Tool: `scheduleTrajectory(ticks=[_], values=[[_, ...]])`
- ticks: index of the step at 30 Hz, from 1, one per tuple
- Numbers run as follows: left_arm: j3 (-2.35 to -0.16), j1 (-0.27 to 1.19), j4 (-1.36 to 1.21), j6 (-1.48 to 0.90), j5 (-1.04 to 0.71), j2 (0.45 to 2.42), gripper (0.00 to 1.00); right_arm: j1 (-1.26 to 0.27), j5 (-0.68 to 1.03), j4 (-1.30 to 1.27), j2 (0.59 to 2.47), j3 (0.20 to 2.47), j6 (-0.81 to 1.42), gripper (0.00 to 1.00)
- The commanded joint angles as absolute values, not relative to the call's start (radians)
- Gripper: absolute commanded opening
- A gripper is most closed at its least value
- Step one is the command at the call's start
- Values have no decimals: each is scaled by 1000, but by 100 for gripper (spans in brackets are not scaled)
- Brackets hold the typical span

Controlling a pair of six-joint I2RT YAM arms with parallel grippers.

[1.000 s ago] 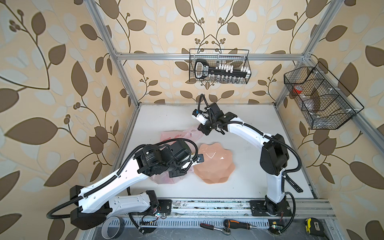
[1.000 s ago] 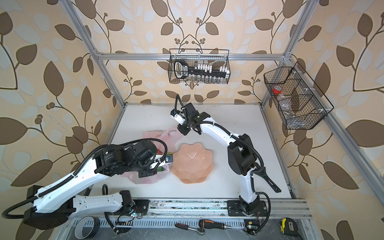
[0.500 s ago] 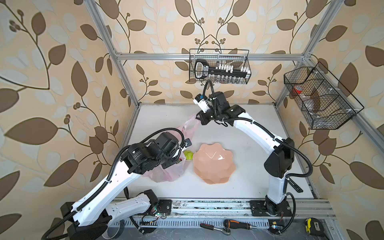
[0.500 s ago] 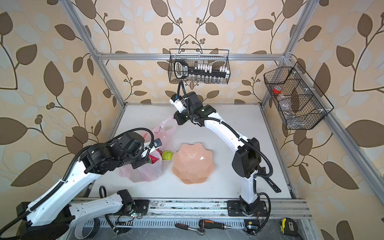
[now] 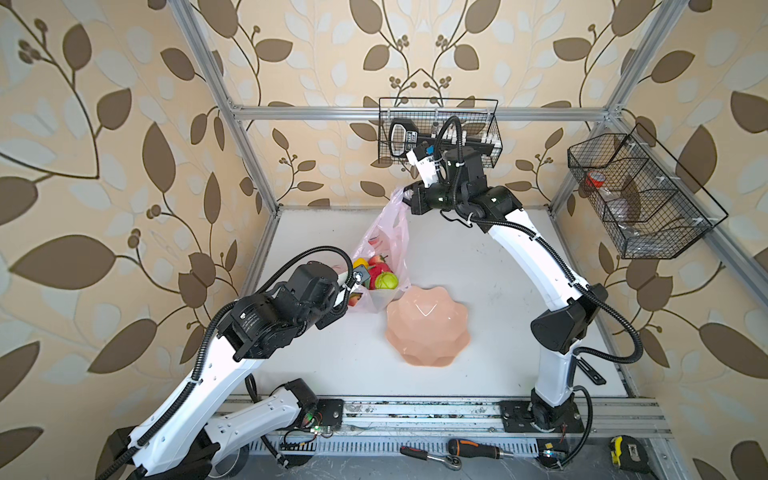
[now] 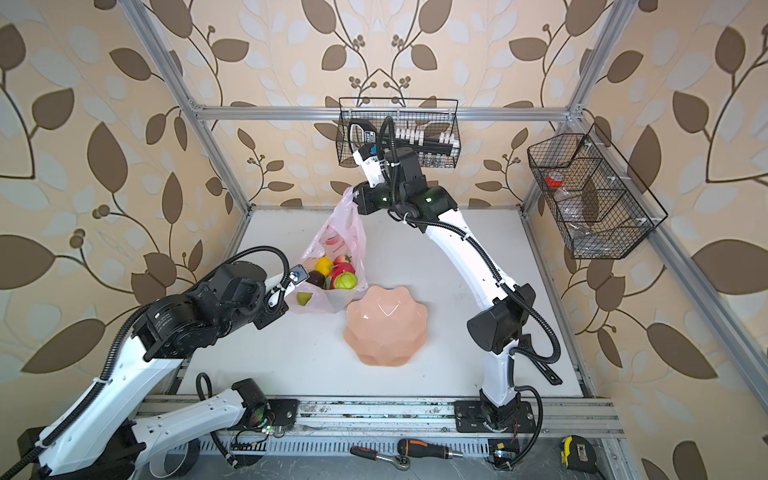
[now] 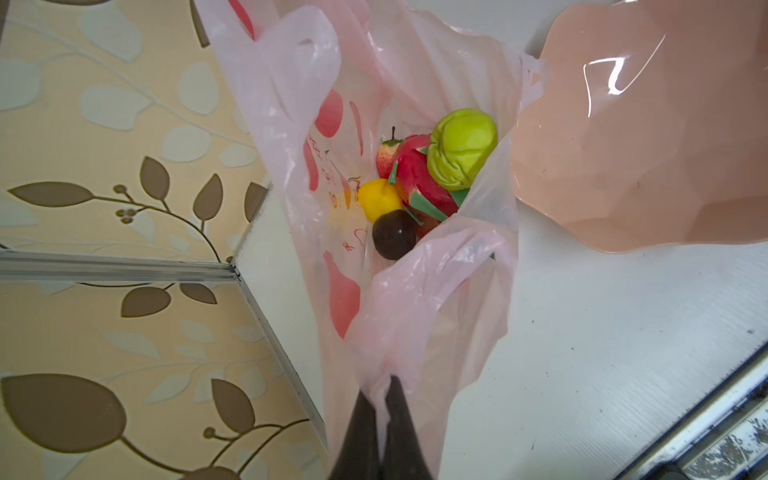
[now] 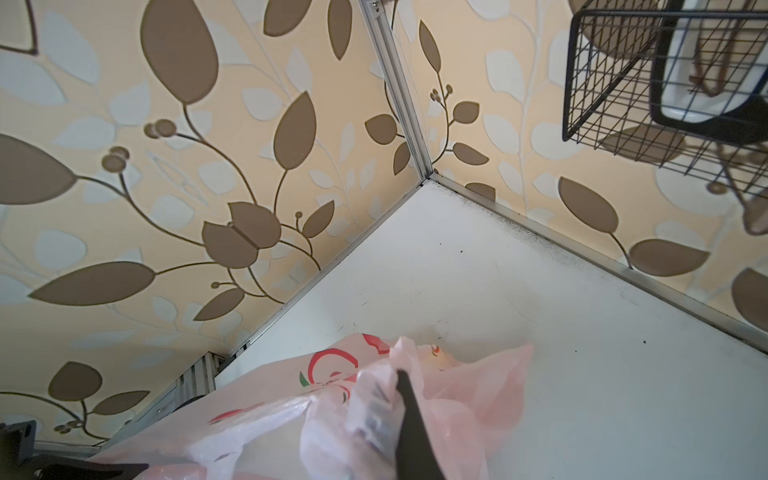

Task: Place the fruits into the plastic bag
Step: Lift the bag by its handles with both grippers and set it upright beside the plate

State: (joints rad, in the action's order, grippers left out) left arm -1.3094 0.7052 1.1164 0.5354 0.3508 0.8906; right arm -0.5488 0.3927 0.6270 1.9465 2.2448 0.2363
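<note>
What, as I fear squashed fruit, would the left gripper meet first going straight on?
The plastic bag film pinched in the left gripper; beyond it, probably the dark plum, though depth is unclear.

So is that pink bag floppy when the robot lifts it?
Probably very floppy: the plastic bag crinkles and sags between the left gripper and the right gripper, each pinching an end. It likely hangs bottom-heavy, since the fruits sit bunched at its lowest point. The thin film looks slick, so a loose pinch might slip.
</note>
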Motion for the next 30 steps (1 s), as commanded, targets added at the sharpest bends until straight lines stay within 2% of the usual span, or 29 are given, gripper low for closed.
scheduleTrajectory(ticks=[1, 9, 18, 30], values=[[-1387, 695, 1046, 580, 374, 883, 0, -523, 369, 656, 1953, 2283, 262, 0], [-1477, 694, 945, 646, 283, 954, 0, -359, 305, 730, 1872, 2256, 297, 0], [-1518, 664, 828, 708, 191, 1064, 0, -171, 283, 706, 1707, 2059, 328, 0], [-1524, 620, 745, 696, 92, 1157, 0, -94, 247, 749, 1571, 1893, 267, 0]])
